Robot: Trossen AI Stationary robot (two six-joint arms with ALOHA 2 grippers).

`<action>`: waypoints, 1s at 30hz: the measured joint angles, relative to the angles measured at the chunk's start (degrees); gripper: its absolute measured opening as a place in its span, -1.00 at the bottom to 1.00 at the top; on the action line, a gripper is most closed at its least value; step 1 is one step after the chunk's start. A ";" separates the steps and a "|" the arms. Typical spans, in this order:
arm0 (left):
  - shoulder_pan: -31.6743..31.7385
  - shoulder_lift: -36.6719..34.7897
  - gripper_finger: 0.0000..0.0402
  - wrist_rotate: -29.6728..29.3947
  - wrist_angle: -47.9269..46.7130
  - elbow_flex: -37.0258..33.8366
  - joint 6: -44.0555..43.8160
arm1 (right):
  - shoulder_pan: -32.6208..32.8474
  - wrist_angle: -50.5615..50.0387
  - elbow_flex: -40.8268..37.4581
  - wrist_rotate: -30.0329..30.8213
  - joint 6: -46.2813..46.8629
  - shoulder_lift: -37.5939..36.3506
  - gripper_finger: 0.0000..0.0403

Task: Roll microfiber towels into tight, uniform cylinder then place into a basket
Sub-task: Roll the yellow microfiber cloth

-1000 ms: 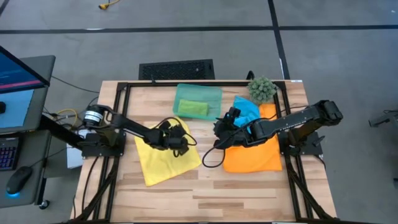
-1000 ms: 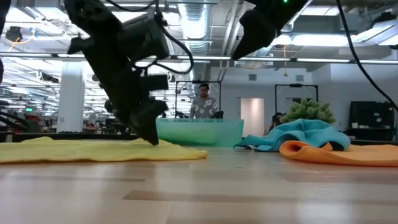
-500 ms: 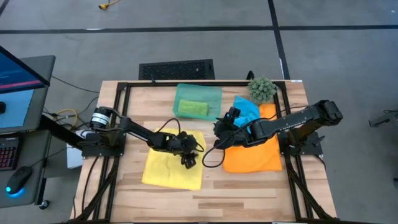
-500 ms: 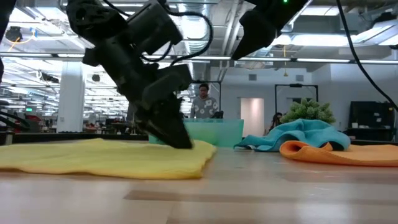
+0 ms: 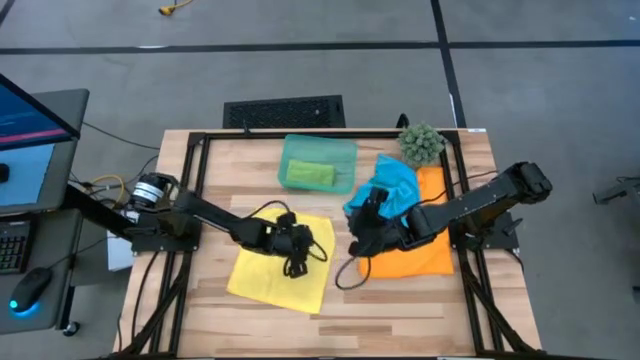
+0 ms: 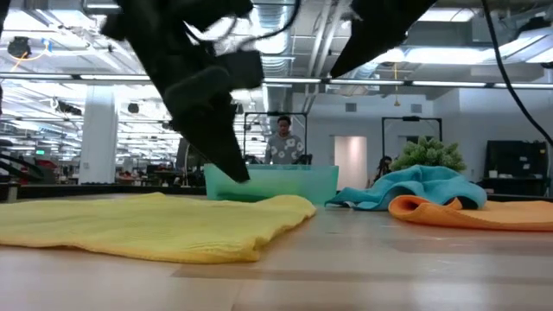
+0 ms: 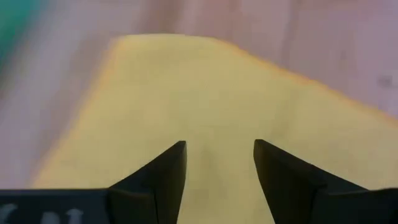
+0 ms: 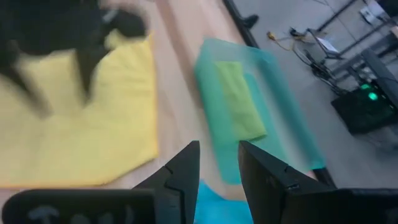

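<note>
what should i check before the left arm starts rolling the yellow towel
1. yellow towel lying spread on the table: ok.
2. left gripper open above it, nothing held: ok.
3. Towel edges flat: not ok, near edge looks rumpled in the low view.
4. basket has room: ok, one green towel inside.
5. right gripper clear of yellow towel: ok, over the blue towel.
</note>
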 joint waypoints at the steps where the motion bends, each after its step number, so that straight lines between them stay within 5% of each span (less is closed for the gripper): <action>1: -1.26 -1.18 -0.10 -3.00 -2.83 0.05 -1.78 | 0.90 0.33 -0.19 -0.01 -0.01 0.00 -0.34; 7: -10.89 -6.70 -0.10 -10.44 -17.03 -0.61 -13.67 | 6.19 5.48 -2.29 -1.33 2.42 0.00 -0.33; 14: -25.21 -6.75 -0.10 -9.14 -26.83 -0.57 -24.21 | 9.74 14.32 -3.28 -4.65 -0.47 0.00 -0.34; 22: -39.12 -6.75 -0.10 -14.64 -27.37 -1.20 -32.95 | 9.06 21.02 -3.23 -21.14 0.90 1.43 -0.30; 30: -43.03 -6.73 -0.10 -14.43 -26.93 -5.16 -37.79 | 9.16 29.22 -2.86 -24.05 -7.58 10.48 -0.30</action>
